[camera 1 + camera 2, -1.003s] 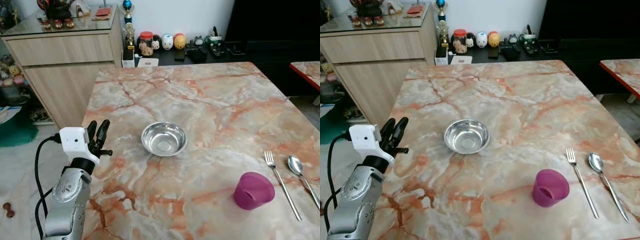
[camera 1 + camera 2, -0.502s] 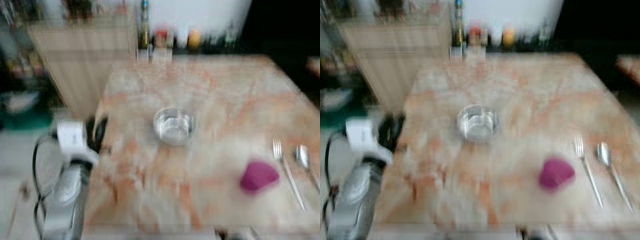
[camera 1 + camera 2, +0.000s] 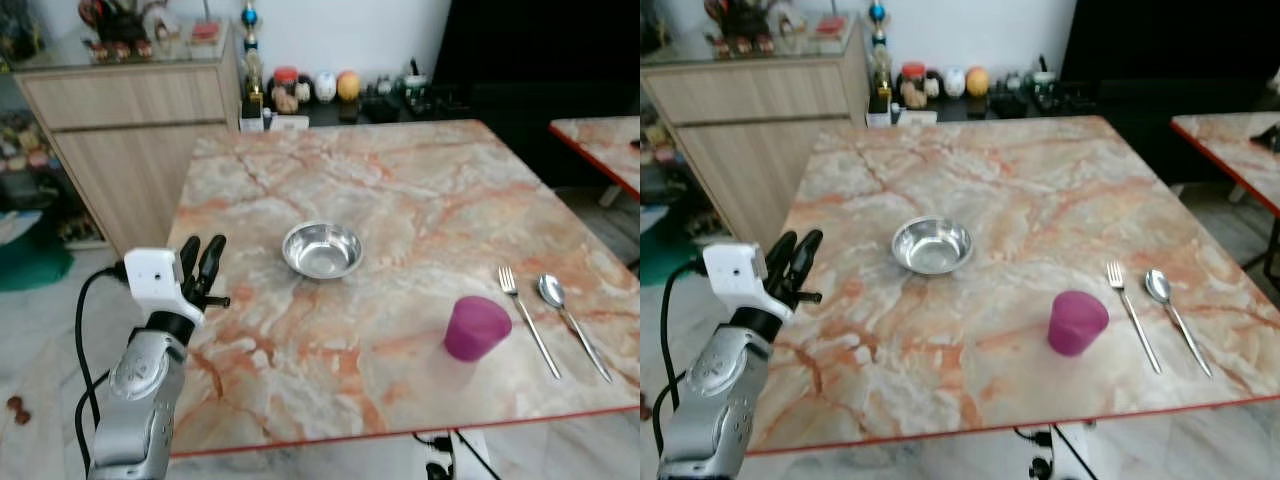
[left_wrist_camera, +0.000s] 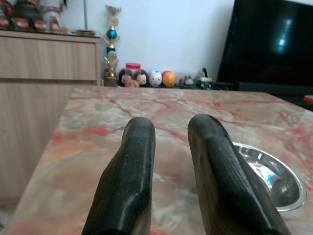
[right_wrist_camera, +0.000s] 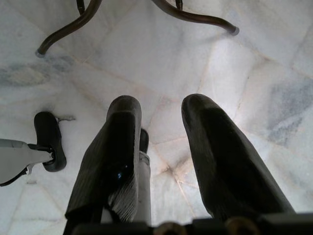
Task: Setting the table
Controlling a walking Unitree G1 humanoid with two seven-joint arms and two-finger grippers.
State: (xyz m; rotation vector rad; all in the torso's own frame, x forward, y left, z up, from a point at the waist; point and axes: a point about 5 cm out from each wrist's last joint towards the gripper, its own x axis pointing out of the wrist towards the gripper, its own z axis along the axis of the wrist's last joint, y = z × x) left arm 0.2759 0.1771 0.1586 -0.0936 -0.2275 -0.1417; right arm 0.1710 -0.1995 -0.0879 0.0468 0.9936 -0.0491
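Left eye view: released left gripper [image 3: 200,262] beside bowl [image 3: 321,250]; cup [image 3: 475,327], fork [image 3: 528,321], spoon [image 3: 571,323] well apart.

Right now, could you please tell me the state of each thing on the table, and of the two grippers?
Steel bowl: upright, empty.
Purple cup: upright on the table, near the front edge.
Fork: lying flat, beside the spoon.
Spoon: lying flat, bowl end pointing away from the robot.
Left gripper: open, holding nothing, raised at the table's left edge.
Right gripper: open, holding nothing, pointing down at the floor.
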